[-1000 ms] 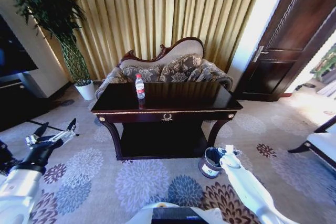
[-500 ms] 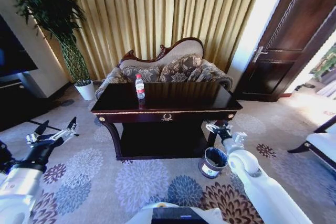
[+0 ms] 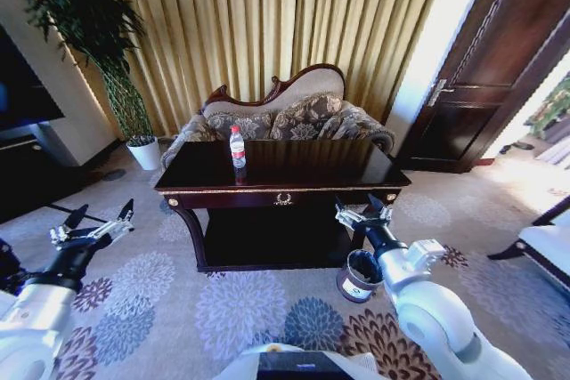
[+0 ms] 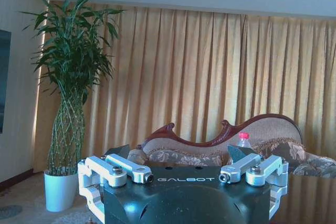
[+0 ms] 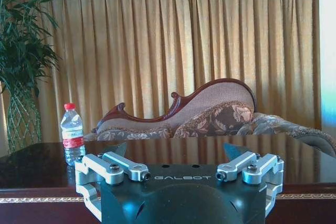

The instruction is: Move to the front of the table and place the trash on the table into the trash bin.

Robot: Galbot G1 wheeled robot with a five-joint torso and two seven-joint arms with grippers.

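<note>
Fingers spread on the right gripper (image 3: 361,214), higher than the dark glossy worktop (image 3: 312,162) edge; reaching, it could topple the upright red-capped clear plastic bottle (image 3: 238,147). Left gripper (image 3: 93,227) idles, fingers spread.

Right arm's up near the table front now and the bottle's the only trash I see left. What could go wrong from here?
The bottle stands upright on the far left part of the table, while the open right gripper sits above table height by the front right edge: a long reach across could clip the edge or tip the bottle. The trash bin is right under that arm, so a swing may knock it. The left gripper, open, is held up on the left.
</note>
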